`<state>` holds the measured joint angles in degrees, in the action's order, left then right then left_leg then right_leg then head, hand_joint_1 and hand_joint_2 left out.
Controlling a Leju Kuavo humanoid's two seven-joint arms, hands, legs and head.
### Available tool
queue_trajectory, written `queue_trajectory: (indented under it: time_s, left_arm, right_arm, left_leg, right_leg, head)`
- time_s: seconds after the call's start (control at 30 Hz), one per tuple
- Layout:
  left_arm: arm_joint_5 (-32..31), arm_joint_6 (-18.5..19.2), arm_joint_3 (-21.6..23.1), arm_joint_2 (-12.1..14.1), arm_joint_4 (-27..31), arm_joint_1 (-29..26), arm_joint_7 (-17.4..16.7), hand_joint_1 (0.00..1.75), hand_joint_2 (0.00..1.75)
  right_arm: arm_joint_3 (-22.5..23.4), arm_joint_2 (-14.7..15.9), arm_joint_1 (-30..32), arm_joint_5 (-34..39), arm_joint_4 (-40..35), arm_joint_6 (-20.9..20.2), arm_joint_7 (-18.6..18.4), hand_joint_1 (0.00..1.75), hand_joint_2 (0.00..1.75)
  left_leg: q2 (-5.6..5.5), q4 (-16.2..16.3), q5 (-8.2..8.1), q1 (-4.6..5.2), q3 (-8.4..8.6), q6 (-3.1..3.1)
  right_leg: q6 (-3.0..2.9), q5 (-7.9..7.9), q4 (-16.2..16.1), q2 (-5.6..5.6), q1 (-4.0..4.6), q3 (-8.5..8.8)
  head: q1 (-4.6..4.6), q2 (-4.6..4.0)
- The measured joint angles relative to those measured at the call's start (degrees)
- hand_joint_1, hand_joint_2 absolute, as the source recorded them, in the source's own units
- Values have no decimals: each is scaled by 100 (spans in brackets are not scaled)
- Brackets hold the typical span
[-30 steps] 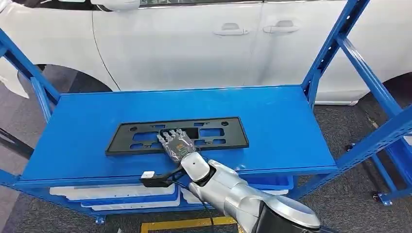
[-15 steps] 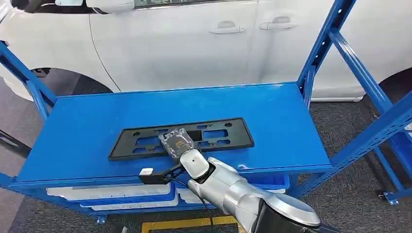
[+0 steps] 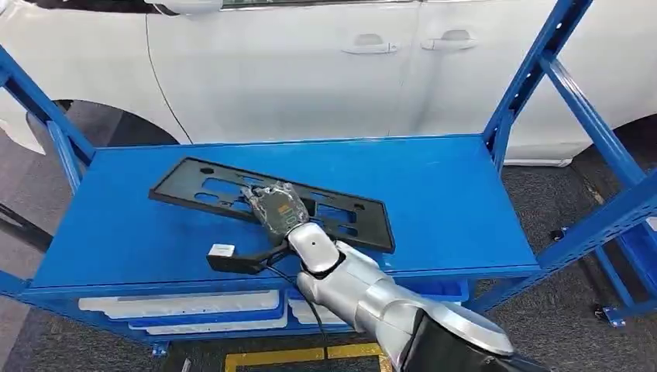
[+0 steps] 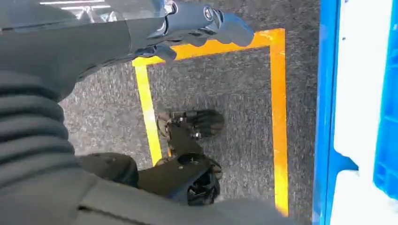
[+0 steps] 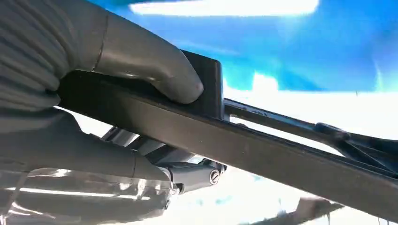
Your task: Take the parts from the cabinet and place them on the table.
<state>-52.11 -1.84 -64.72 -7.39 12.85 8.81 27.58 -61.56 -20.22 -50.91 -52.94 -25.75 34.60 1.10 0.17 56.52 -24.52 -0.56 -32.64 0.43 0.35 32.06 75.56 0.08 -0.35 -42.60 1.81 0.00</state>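
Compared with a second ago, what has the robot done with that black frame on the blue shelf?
The right hand has closed on the black frame, thumb over one edge, and the frame has swung: its left end now sits farther back on the blue shelf, so it lies slanted rather than square. It may be lifted slightly. The white car behind stayed put, and the left hand hangs over the floor.
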Motion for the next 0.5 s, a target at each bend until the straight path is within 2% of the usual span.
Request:
queue_trajectory:
  time_s: [0.03,0.1,0.13,0.23,0.3,0.33,0.4,0.43,0.47,0.5]
  left_arm:
    - [53,39,-2,0,0,-8,19,0,175]
    - [173,160,-11,-2,0,-21,177,0,175]
    - [260,240,-37,-2,0,-20,277,0,175]
    - [478,212,-127,2,0,-27,491,0,175]
    - [616,236,-177,15,0,-38,755,0,175]
    - [673,254,-214,15,0,-42,829,0,175]
    - [721,380,-265,18,0,-69,826,0,175]
    - [754,464,-278,22,0,-116,828,0,175]
    - [778,536,-297,26,0,-162,833,0,175]
    - [793,551,-321,33,0,-200,844,0,175]
  right_arm:
    - [182,17,4,32,-160,41,192,175,175]
    - [601,74,96,427,-681,-3,792,175,175]
    - [901,137,206,900,-1110,-139,1252,175,175]
    - [1768,349,642,2647,-2542,-888,2384,175,175]
    - [2271,468,895,3845,-3424,-1558,2651,175,175]
    - [2516,518,1079,4598,-3824,-2024,2706,175,175]
    - [2953,724,1464,6162,-4748,-3315,2975,175,175]
    - [3101,862,1625,6631,-5157,-3919,3119,175,175]
    - [3233,971,1745,6958,-5540,-4373,3182,175,175]
    - [3343,1044,1838,7146,-5881,-4680,3197,175,175]
  left_leg:
    - [-6,25,-19,-1,2,-12]
    - [-11,95,-71,-1,0,-48]
    - [-16,141,-104,29,-38,-88]
    - [-24,139,-118,17,-40,-165]
    - [-35,168,-167,13,-47,-219]
    - [-29,337,-306,14,-99,-249]
    - [-27,1204,-775,-17,-493,-297]
    - [-26,1681,-958,-18,-714,-311]
    - [-24,1968,-1009,-20,-850,-317]
    - [-25,1964,-922,-20,-862,-314]
  right_leg:
    - [-10,-250,-368,-1,-3,166]
    - [-52,-745,-1401,-5,-2,642]
    - [-86,-660,-1605,-9,18,727]
    - [-153,-675,-1624,-2,53,715]
    - [-204,-702,-1675,-25,-14,751]
    - [-223,-699,-1691,-30,-23,763]
    - [-242,-698,-1692,-38,-21,753]
    - [-245,-693,-1688,-39,-18,749]
    - [-244,-690,-1686,-35,-18,751]
    - [-243,-681,-1685,-22,-18,759]
  head:
    - [2,0]
    - [0,0]
    - [6,0]
    - [7,0]
    - [7,0]
    - [33,0]
    - [52,0]
    - [48,0]
    - [50,0]
    - [48,0]
